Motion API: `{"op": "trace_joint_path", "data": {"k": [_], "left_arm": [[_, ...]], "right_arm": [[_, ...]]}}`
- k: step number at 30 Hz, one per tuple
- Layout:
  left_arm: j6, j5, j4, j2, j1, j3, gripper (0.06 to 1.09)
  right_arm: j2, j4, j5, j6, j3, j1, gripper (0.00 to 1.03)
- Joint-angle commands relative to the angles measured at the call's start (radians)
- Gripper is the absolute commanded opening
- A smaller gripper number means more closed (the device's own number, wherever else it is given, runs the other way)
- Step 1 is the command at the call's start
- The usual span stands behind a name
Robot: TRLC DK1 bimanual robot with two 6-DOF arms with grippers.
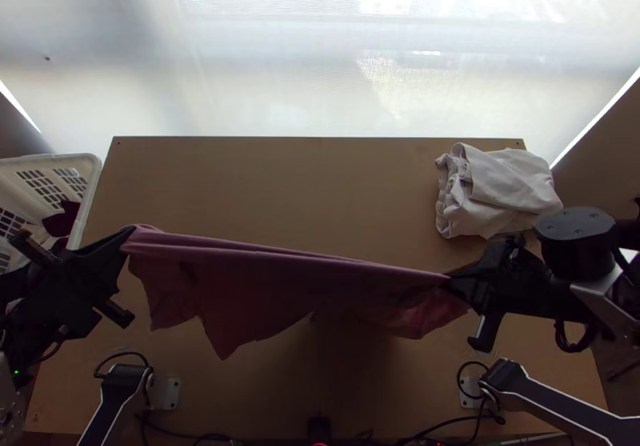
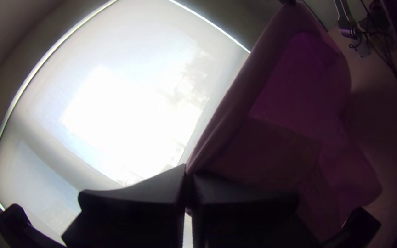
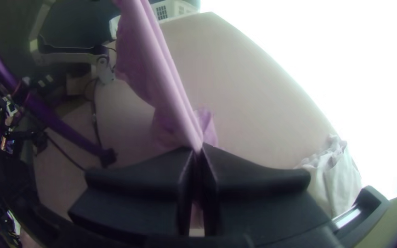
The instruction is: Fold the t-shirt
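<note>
A dusky pink t-shirt (image 1: 272, 286) hangs stretched between both grippers above the table in the top view, its upper edge taut and its lower edge uneven. My left gripper (image 1: 128, 242) is shut on its left end, my right gripper (image 1: 454, 279) on its right end. In the left wrist view the left gripper (image 2: 188, 177) pinches a corner of the shirt (image 2: 295, 96). In the right wrist view the shirt (image 3: 152, 69) runs as a narrow gathered band from the shut right gripper (image 3: 199, 151), with a loose part drooping beneath.
A folded whitish garment (image 1: 500, 190) lies at the table's far right, close to the right gripper. A white basket (image 1: 88, 198) holding dark red cloth stands by the left edge. Bare wood (image 1: 280, 182) stretches beyond the shirt; two arm-like stands (image 1: 120, 390) and cables occupy the near edge.
</note>
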Motion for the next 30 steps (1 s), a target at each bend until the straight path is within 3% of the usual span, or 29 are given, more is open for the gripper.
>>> {"op": "trace_joint_path", "data": {"k": [1,7,12,15,21,26,30], "left_arm": [[-0.018,-0.004,0.232,0.086,0.038,-0.143,0.10],[-0.027,-0.004,0.583,0.335,0.101,-0.266,0.10],[-0.027,-0.012,0.827,0.592,0.153,-0.264,0.10],[-0.013,-0.061,0.931,0.735,0.149,-0.269,0.10],[0.090,-0.122,1.057,1.008,0.107,-0.221,0.10],[0.100,-0.193,1.121,1.234,0.074,-0.108,0.10],[0.102,-0.254,1.177,1.416,0.063,0.016,0.10]], "right_arm": [[0.146,0.136,-0.025,-0.106,-0.010,-0.182,0.03],[0.380,0.369,-0.059,-0.151,0.003,-0.357,0.03],[0.543,0.481,-0.059,-0.177,0.041,-0.408,0.03],[0.646,0.511,-0.059,-0.177,0.092,-0.422,0.03],[0.844,0.536,-0.058,-0.255,0.162,-0.429,0.03],[0.957,0.648,-0.019,-0.240,0.176,-0.440,0.03],[1.008,0.781,0.064,-0.211,0.161,-0.440,0.03]]}}
